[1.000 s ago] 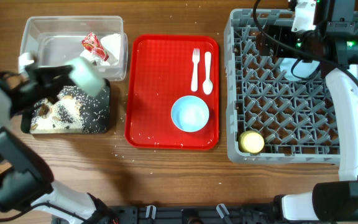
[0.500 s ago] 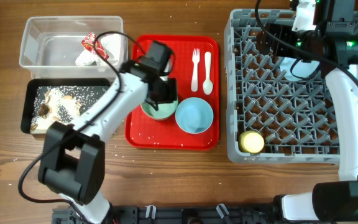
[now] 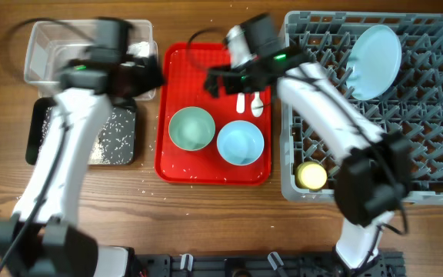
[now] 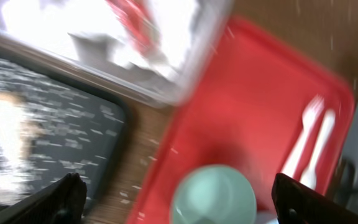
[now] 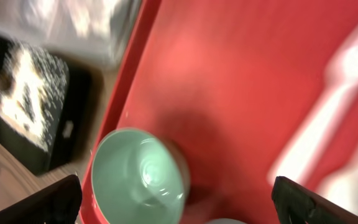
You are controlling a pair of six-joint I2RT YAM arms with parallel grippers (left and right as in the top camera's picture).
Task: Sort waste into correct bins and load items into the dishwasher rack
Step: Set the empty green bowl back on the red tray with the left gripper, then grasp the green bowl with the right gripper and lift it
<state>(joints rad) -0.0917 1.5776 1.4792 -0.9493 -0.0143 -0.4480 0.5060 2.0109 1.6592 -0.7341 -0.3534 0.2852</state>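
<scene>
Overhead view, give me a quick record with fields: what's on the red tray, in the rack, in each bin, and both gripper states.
red tray: pale green bowl, pale blue bowl, white cutlery partly hidden by the right arm
dishwasher rack: light blue plate, yellow cup
clear tub: napkin, snack wrapper
black tray: rice scraps
left gripper: open, empty
right gripper: open, empty

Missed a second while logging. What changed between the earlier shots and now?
The pale green bowl went from above the black tray onto the red tray; the left pincer let go and drew back. The right pincer swung from the rack to the cutlery. Yellow cup unmoved.
</scene>
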